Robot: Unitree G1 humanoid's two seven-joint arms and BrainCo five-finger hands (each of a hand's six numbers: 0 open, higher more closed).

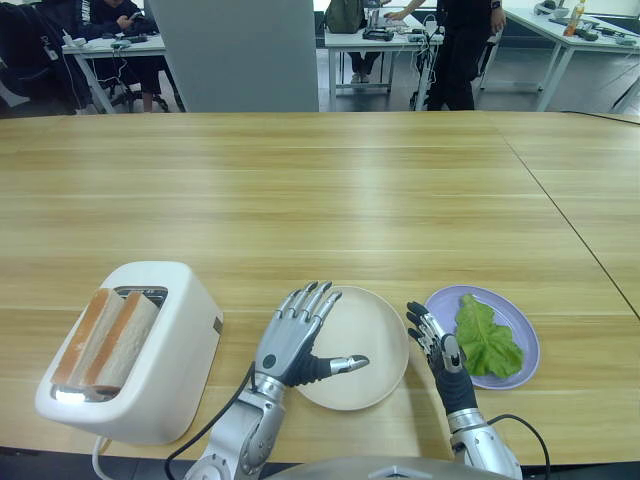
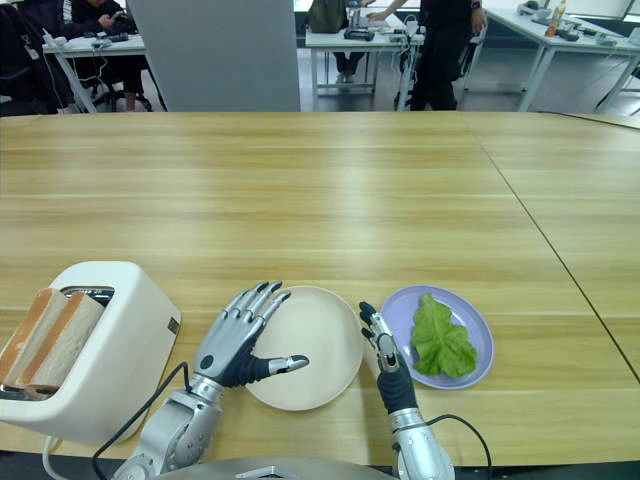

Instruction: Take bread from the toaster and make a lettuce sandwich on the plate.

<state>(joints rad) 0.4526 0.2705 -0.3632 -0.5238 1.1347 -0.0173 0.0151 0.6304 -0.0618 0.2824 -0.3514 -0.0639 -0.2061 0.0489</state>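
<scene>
Wood is the wide table (image 1: 320,200) under everything, and the cream plate (image 1: 375,322) sits near its front edge with nothing on it. My left hand (image 1: 295,340) hangs over the plate's left rim, released, fingers spread and straight, thumb pointing across the plate's lower part; it holds nothing. My right hand (image 1: 440,355) stands just right of the plate, edge-on, fingers stretched forward and loose, also holding nothing.

Left of the plate, past my left hand, stands the white toaster (image 1: 175,370). Two slices of bread (image 1: 110,340) stick up out of its slots side by side, their crusts well above the top. A white cord (image 1: 97,458) trails from the toaster's near corner toward the table edge.

Right of the plate, past my right hand, lies a purple dish (image 1: 533,340) with one lettuce (image 1: 487,340) leaf flat on it. My right hand fills the gap between plate and dish; whether the two rims touch I cannot tell.

Beyond the plate the tabletop runs bare to its far edge, where a grey panel (image 1: 235,55) stands upright.
</scene>
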